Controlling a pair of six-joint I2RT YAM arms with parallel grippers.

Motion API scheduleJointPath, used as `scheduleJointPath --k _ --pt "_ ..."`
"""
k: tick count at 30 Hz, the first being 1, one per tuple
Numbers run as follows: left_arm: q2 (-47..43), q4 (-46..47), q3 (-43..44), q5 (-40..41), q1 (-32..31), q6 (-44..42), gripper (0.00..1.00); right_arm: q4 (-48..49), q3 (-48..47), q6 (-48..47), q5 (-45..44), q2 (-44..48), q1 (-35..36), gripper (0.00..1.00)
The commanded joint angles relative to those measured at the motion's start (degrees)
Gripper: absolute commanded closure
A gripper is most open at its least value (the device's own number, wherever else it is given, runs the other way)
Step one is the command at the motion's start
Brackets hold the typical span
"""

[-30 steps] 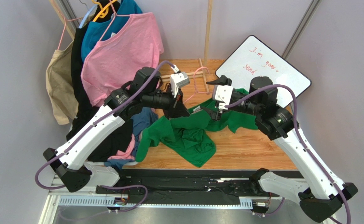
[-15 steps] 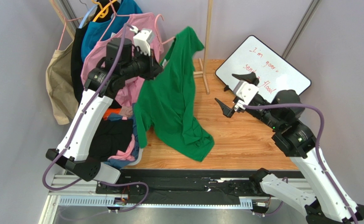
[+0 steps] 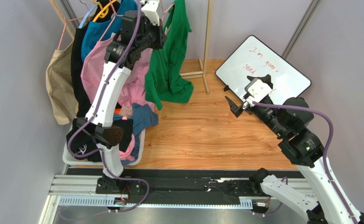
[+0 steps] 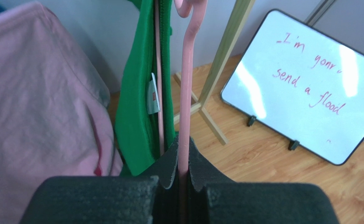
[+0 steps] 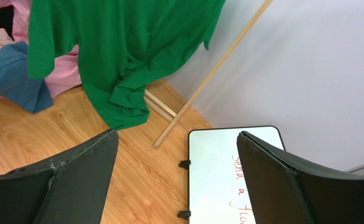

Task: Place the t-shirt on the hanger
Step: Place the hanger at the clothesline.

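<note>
1. the left gripper is at the top of the overhead view, left of centre, fingers clamped tight on the hanger.
2. the t-shirt hangs on that hanger at the top of the frame, just left of the pole; its lower end bunches on the table.
3. its label shows at centre left of the left wrist view.
4. the right gripper is at centre right, fingers spread wide and holding nothing, in front of the whiteboard.
5. a pink shirt hangs left of the t-shirt.
</note>
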State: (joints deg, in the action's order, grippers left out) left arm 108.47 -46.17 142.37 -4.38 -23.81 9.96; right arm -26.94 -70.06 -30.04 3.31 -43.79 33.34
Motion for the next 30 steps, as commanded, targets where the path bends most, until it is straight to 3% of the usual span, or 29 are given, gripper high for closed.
scheduleJointPath --k 1,7,18,23,27,30 --pt "-3.95 11.24 -8.73 -1.67 0.61 -0.37 1.0 -0.48 -0.87 2.27 -1.82 0.64 0.06 0.0" --pt "0.68 16.81 -4.84 -2.73 1.75 -5.73 1.0 -0.31 0.98 3.32 -0.94 0.64 0.14 0.0" --pt "4.38 21.65 -1.57 -2.38 5.17 -4.52 1.0 0.13 2.3 3.15 -0.85 1.25 0.14 0.0" --pt "7.98 18.93 2.65 -11.42 9.83 3.21 1.0 0.13 3.0 3.06 -0.67 1.6 0.06 0.0" --pt "8.96 19.54 2.22 -22.57 12.73 9.28 1.0 0.13 3.53 3.23 -0.67 1.87 0.06 0.0" --pt "9.22 21.55 0.99 -26.1 13.62 13.24 1.0 0.13 3.88 3.5 -0.59 1.96 0.06 0.0"
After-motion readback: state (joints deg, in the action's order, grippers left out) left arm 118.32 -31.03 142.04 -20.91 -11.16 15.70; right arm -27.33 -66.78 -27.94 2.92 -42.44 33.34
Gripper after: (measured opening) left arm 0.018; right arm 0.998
